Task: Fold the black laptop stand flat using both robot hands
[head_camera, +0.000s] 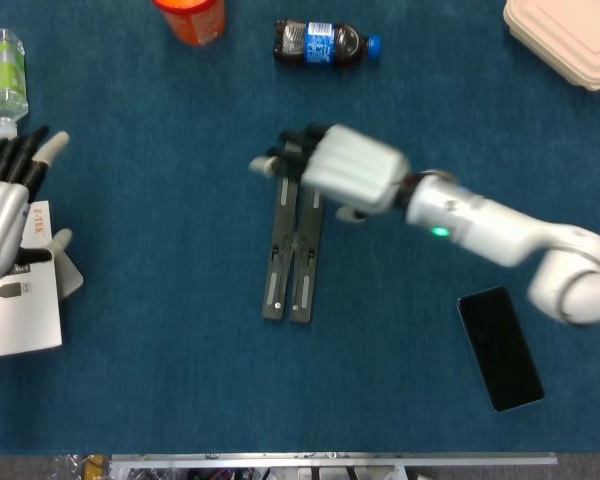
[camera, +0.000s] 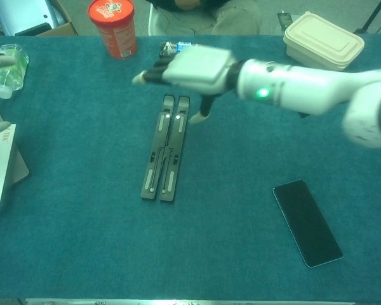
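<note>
Currently, near to far —
phone: flat black slab smartphone (camera: pixel 307 222), near right of the table, well apart from the rest.
stand: black two-bar laptop stand (camera: pixel 165 156) lying flat on blue cloth, mid-table.
right hand (camera: pixel 193 66): raised over stand's far end, fingers spread, holding nothing.
left hand (head_camera: pixel 8 200): left edge, fingers extended, empty.
bottle: dark cola bottle (head_camera: pixel 325 42), far centre.
</note>
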Controlling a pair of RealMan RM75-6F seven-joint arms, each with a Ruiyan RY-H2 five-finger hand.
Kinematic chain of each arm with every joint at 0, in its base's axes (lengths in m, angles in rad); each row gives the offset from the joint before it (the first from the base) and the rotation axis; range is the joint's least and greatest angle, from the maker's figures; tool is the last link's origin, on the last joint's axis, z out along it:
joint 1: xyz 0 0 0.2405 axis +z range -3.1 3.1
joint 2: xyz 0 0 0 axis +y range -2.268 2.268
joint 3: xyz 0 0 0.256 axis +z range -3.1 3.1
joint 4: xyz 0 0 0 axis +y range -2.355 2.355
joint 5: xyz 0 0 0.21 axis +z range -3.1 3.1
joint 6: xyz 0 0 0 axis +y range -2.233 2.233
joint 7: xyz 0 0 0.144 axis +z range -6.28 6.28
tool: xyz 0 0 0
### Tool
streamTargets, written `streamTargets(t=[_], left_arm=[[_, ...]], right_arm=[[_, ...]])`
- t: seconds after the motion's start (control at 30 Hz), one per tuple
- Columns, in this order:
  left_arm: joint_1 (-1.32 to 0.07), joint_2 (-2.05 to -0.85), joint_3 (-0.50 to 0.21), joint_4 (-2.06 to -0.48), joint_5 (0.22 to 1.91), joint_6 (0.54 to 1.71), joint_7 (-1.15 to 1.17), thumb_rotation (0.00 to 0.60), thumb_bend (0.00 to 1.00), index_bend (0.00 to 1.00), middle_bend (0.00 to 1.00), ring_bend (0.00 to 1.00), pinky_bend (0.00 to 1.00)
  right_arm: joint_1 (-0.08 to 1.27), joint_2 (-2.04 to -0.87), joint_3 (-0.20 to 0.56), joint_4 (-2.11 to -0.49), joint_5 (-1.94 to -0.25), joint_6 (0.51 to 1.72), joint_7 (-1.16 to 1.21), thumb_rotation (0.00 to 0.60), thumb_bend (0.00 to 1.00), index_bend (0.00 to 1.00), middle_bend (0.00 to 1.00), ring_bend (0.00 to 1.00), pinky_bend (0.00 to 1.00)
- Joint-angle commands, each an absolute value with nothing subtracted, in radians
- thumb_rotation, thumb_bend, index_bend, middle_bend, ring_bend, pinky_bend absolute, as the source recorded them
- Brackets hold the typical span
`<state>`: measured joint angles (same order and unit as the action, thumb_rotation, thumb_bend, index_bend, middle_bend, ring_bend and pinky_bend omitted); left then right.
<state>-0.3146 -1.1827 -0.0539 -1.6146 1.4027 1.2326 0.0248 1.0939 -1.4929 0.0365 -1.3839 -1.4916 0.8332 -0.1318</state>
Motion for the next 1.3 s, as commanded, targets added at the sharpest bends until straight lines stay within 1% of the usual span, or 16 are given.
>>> streamTargets(t=[0.03, 0.17, 0.23, 0.37, 0.47, 0.63, 0.97, 1.13, 1.3], left_arm=[[-0.305, -1.21, -0.067, -1.559, 1.429, 1.282, 0.017, 0.6, 0.25, 0.0, 0.0, 0.0, 0.0], [-0.3, -1.219, -0.066, -1.516, 1.443, 1.303, 0.019, 0.6, 0.25, 0.0, 0.0, 0.0, 0.0], [-0.292, -1.223, -0.068, -1.498, 1.446, 1.322, 0.031, 0.6, 0.25, 0.0, 0.0, 0.0, 0.0], [-0.275, -1.233, -0.071, -1.487, 1.436, 1.351, 0.05, 0.6, 0.25, 0.0, 0.0, 0.0, 0.0], [-0.26, -1.234, -0.069, -1.492, 1.429, 1.371, 0.089, 0.6, 0.25, 0.0, 0.0, 0.0, 0.0], [-0.23, -1.234, -0.062, -1.494, 1.431, 1.415, 0.127, 0.6, 0.25, 0.0, 0.0, 0.0, 0.0], [-0.16, -1.233, -0.045, -1.48, 1.45, 1.505, 0.11, 0.6, 0.25, 0.0, 0.0, 0.0, 0.0], [-0.132, -1.218, -0.04, -1.49, 1.456, 1.532, 0.078, 0.6, 0.25, 0.0, 0.0, 0.0, 0.0], [-0.118, -1.216, -0.039, -1.479, 1.454, 1.535, 0.064, 0.6, 0.25, 0.0, 0.0, 0.0, 0.0]], right_arm=[[0.94, -1.362, 0.04, -1.537, -1.405, 1.002, -0.263, 0.6, 0.11, 0.0, 0.13, 0.12, 0.26], [0.826, -1.295, 0.03, -1.621, -1.377, 1.145, -0.32, 0.6, 0.12, 0.0, 0.13, 0.12, 0.26], [0.746, -1.264, 0.018, -1.655, -1.377, 1.246, -0.333, 0.6, 0.13, 0.0, 0.13, 0.11, 0.26], [0.625, -1.236, -0.009, -1.674, -1.398, 1.391, -0.341, 0.6, 0.15, 0.0, 0.13, 0.11, 0.26], [0.549, -1.223, -0.031, -1.674, -1.407, 1.458, -0.34, 0.6, 0.16, 0.0, 0.13, 0.1, 0.26], [0.448, -1.218, -0.052, -1.636, -1.394, 1.52, -0.308, 0.6, 0.16, 0.0, 0.13, 0.09, 0.26], [0.281, -1.257, -0.035, -1.514, -1.373, 1.63, -0.207, 0.6, 0.16, 0.0, 0.13, 0.07, 0.26], [0.226, -1.27, -0.016, -1.468, -1.356, 1.651, -0.164, 0.6, 0.16, 0.0, 0.13, 0.07, 0.25], [0.191, -1.275, -0.006, -1.436, -1.346, 1.63, -0.127, 0.6, 0.16, 0.0, 0.13, 0.07, 0.25]])
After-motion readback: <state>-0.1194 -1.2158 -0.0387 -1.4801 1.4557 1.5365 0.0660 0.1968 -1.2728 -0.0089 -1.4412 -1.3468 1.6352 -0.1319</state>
